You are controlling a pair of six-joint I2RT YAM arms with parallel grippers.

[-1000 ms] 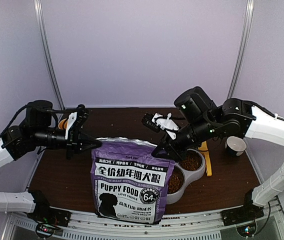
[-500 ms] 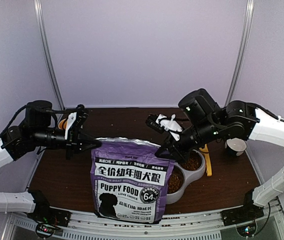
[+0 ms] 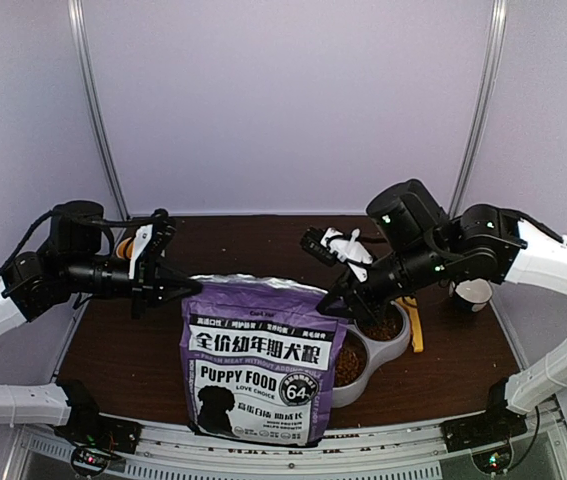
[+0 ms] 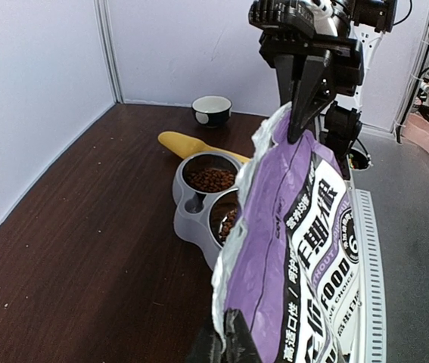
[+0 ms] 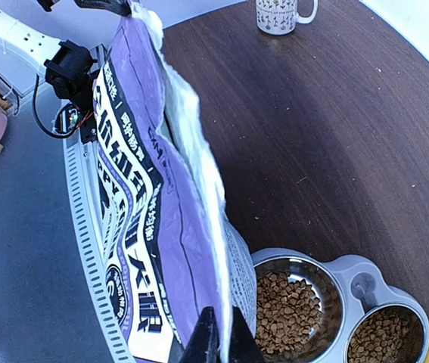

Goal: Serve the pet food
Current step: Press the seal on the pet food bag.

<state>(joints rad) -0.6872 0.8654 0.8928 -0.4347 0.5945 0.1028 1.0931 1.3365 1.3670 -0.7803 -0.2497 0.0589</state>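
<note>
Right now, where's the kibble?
In the top view, the kibble sits in both cups of the grey double bowl, right of centre, between the puppy food bag on its left and the yellow scoop on its right.

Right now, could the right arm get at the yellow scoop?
Probably not yet: the right gripper is shut on the bag's top corner. Once it lets go, the scoop lies uncovered beside the double bowl.
</note>
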